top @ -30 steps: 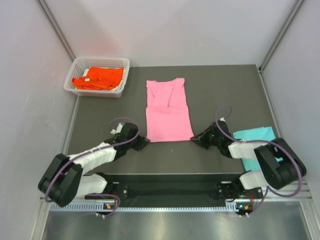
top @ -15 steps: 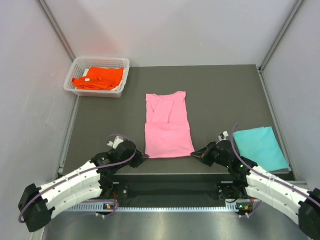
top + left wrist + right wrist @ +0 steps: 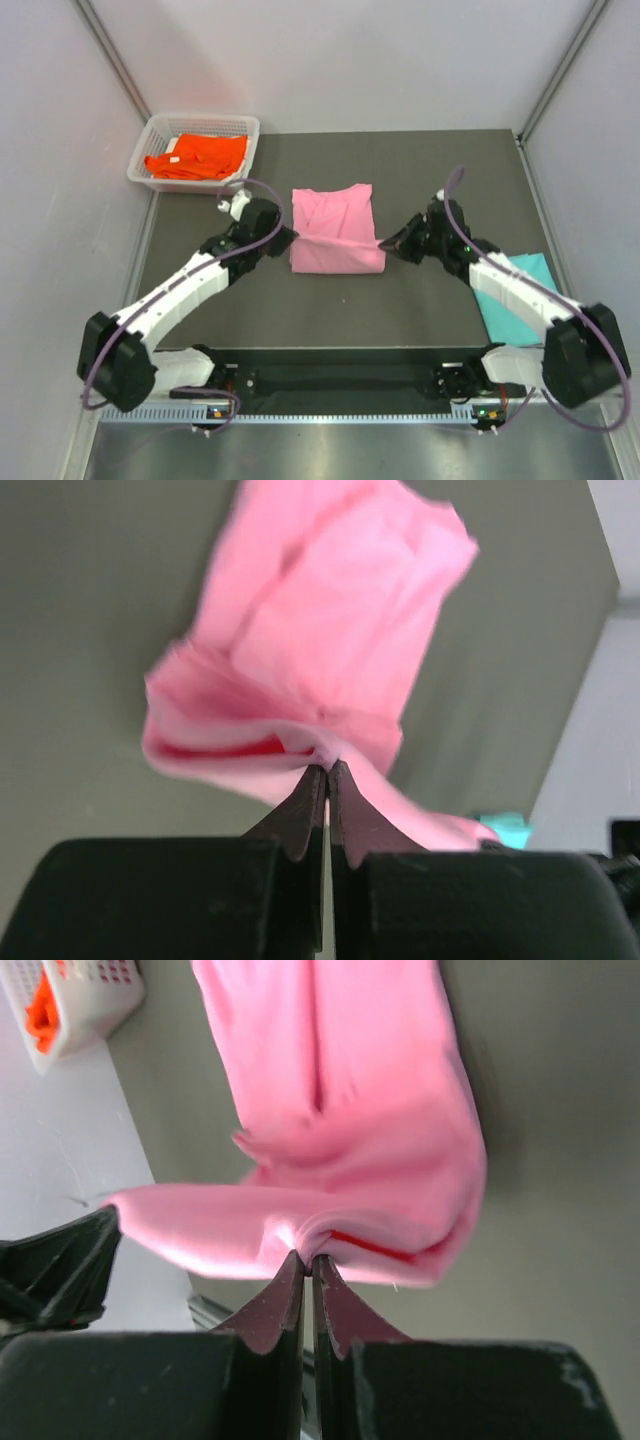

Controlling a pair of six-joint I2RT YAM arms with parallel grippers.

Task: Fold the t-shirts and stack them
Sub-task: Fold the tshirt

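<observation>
Both arms looked alike to me: the left arm (image 3: 180, 295) and right arm (image 3: 510, 283) had white links between bulky black joints. A thin purple cable (image 3: 252, 183) looped off each wrist, and another curled round each shoulder. The bases sat on a black rail (image 3: 340, 381) with a pale slotted strip along its near edge. On the wrist cameras my fingers (image 3: 300, 815) were matte black wedges, tapering to thin tips above blocky black mounts.

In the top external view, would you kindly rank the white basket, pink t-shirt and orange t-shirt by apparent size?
Largest: white basket and pink t-shirt, about alike, so unranked.
Smallest: orange t-shirt, clearly, lying inside the basket.
</observation>
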